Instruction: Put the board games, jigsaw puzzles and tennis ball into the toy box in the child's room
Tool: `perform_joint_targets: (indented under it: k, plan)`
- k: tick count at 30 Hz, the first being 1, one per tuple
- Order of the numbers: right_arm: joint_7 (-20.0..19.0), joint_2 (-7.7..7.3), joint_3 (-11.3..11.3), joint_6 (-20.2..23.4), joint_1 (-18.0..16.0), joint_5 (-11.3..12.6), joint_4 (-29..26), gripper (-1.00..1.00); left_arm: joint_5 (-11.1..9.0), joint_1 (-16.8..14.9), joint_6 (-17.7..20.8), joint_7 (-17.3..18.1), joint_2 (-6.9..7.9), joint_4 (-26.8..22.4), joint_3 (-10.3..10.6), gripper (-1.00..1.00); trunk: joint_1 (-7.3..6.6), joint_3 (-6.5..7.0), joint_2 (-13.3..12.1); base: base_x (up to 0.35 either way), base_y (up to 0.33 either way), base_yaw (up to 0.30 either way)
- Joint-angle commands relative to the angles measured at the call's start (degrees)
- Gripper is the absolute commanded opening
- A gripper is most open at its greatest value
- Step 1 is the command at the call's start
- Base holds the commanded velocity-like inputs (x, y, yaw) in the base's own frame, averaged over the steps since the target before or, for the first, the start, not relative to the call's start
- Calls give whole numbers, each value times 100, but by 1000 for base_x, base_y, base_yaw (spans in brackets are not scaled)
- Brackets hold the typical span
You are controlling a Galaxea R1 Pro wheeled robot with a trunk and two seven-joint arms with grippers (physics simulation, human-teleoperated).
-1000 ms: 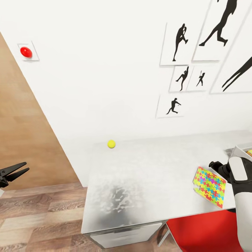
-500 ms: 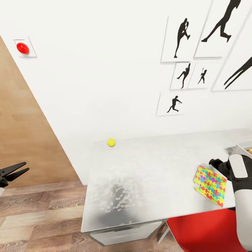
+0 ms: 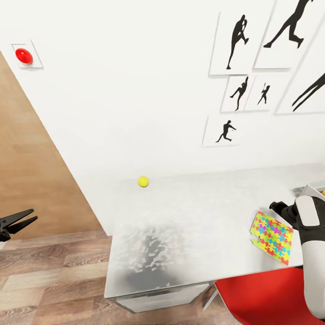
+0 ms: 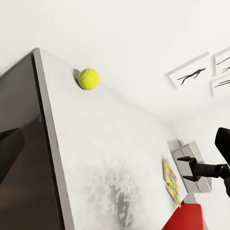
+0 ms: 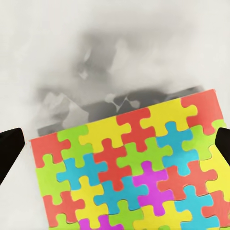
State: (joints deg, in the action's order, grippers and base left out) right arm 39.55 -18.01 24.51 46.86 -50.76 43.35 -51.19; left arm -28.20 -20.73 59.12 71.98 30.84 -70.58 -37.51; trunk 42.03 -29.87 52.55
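Toys were still out: your tennis ball (image 3: 143,181) sat by the wall, one jigsaw puzzle (image 3: 271,237) lay near the toy box (image 3: 312,190). Your right gripper (image 5: 115,143) hung open over it; left gripper (image 3: 18,222) looked open, maybe.

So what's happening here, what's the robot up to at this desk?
It is tidying toys. The right gripper, open, hovers over a jigsaw puzzle lying at the near right of the table, beside the toy box. The tennis ball sits untouched by the wall at the table's far corner. The left gripper hangs open off to the side, over the floor.
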Motion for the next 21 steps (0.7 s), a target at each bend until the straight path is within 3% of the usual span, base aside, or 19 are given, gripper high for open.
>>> perform_joint_targets:
  k: [1, 6, 21]
  plan:
    - [57, -1, 1, 9, -24, 59, -4, 100, -10, -3, 40, 9, 1, 0, -2, 100, 0, -15, 5, 0, 0, 0]
    - [64, -12, 1, 2, -103, 59, 12, 100, -10, -2, 39, 8, 1, 0, -5, 100, 0, -57, 5, 0, 0, 0]
    - [147, -319, 23, -14, -144, 64, 46, 100, -10, -1, 39, 5, 1, 0, -2, 100, 0, -187, 5, 0, 0, 0]
